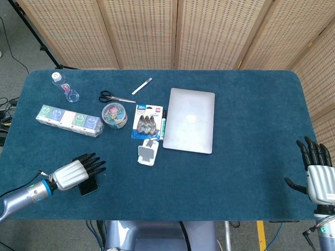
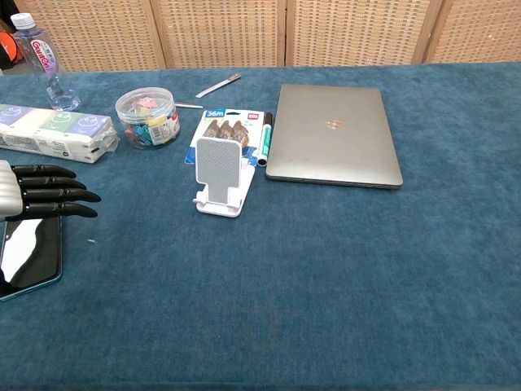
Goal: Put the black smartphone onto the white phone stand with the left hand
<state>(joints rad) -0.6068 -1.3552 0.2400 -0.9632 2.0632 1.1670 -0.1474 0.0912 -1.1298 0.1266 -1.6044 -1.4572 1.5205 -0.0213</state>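
The black smartphone [image 2: 32,254] lies flat near the table's front left edge; in the head view only its lower end [image 1: 89,188] shows under my hand. My left hand [image 1: 78,170] [image 2: 41,192] hovers over the phone's far end, fingers straight and spread, pointing right, holding nothing. The white phone stand [image 1: 148,151] [image 2: 220,174] stands upright at mid-table, to the right of the left hand, with nothing on it. My right hand [image 1: 317,172] is at the table's front right corner, fingers spread and empty.
A silver laptop [image 1: 189,120] lies closed right of the stand. Behind the stand are a correction tape pack [image 1: 147,122], a green marker [image 1: 163,123] and a round clip tub [image 1: 114,115]. A tissue pack [image 1: 68,120], a bottle [image 1: 65,87] and scissors [image 1: 115,98] sit at the back left.
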